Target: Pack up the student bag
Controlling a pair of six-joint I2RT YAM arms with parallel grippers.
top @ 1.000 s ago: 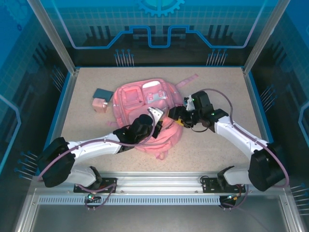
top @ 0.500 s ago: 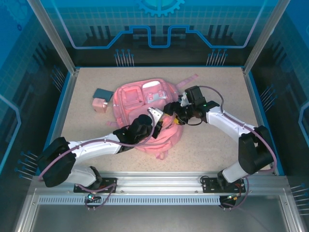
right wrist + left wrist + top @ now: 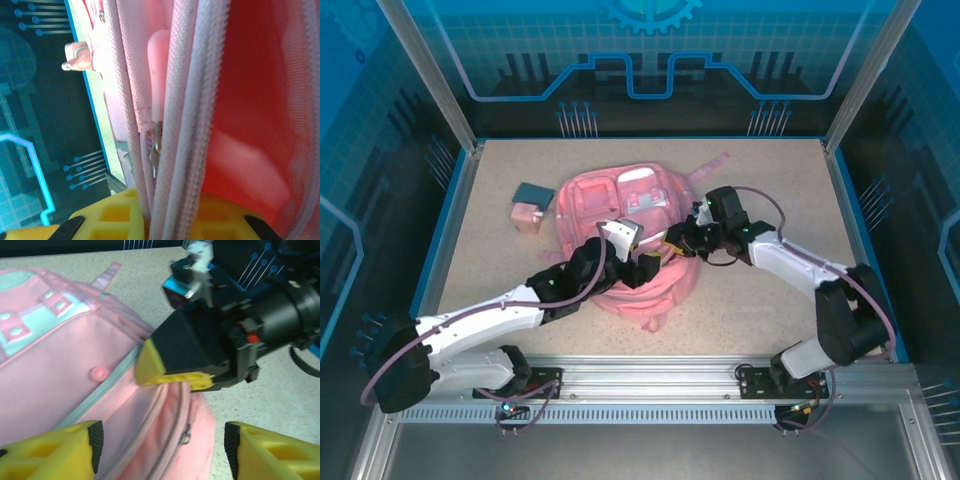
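The bag [image 3: 588, 205] lies mid-table, its zip mouth parted. My right gripper [image 3: 150, 222] pinches that rim, and my left gripper [image 3: 160, 445] hangs released over it. The blue book [image 3: 532, 192] and pink box [image 3: 527, 215] (both outside, to the left) look unpacked to me.

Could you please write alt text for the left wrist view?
The right tool pinches the zip edge of the pink student bag, which lies on a speckled table. The left tool, its jaws wide apart, hovers just in front.
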